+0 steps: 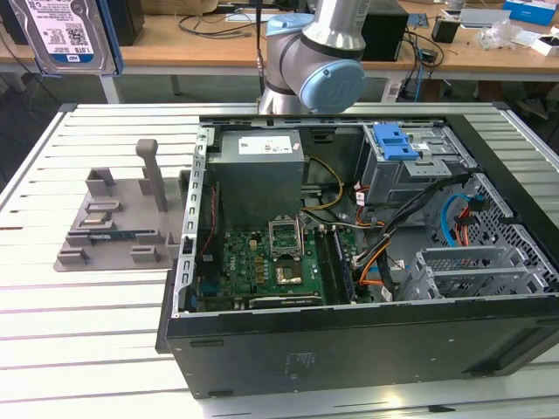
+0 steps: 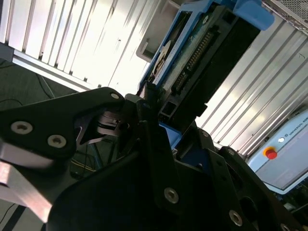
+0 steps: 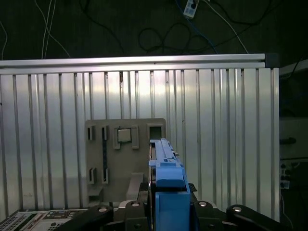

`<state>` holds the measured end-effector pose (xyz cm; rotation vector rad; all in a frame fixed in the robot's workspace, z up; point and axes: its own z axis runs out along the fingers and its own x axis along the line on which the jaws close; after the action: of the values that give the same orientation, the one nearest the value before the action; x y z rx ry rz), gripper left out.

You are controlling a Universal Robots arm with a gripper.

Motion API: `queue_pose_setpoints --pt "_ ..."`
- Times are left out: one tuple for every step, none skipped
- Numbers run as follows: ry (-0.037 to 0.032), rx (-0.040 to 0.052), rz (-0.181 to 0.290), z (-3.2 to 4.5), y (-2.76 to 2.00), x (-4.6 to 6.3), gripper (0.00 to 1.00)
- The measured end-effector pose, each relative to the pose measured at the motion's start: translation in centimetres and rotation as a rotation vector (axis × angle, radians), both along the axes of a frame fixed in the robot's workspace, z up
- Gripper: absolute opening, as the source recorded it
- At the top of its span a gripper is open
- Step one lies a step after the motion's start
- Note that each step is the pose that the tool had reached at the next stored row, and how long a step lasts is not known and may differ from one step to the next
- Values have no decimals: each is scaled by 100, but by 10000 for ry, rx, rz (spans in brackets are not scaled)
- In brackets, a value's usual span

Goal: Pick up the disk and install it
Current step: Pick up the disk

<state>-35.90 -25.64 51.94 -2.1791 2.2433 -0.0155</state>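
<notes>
The disk [image 1: 70, 35], silver with a white-and-blue label and blue rails, hangs high at the exterior view's upper left, above the slatted table. In the first wrist view I see it edge-on as a blue rail [image 3: 166, 168] rising between the black fingers of my gripper [image 3: 166, 204]. The second wrist view shows its circuit-board side and connector [image 2: 202, 53], with my gripper [image 2: 154, 113] shut on its near end. The disk is well away from the open computer case [image 1: 367, 340].
A grey drive cage [image 1: 419, 175] with a blue latch [image 1: 395, 140] sits in the case's far right corner. The grey slotted holder stand [image 1: 122, 218] is on the slatted table [image 1: 87, 323], left of the case; it shows again [image 3: 125, 159] below the disk. The arm's base [image 1: 323, 61] stands behind the case.
</notes>
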Motion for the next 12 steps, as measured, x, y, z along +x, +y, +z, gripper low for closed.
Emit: queue_pose_setpoints --pt "0 1 -1 0 0 4 37" --pt "0 0 -1 0 0 15 37" --pt "1 0 0 1 0 41 37" --pt "1 0 0 0 0 68 37" --pt "0 0 -1 0 -1 106 37" --pt "1 0 0 0 -2 135 37" --pt "1 0 0 0 -4 186 37" --pt "5 0 0 1 -7 235 37" --pt "7 0 0 0 -13 316 37" --pt "11 0 -1 0 -17 372 37" --pt "15 0 0 0 -23 439 37" --pt "19 -1 0 0 -27 478 37"
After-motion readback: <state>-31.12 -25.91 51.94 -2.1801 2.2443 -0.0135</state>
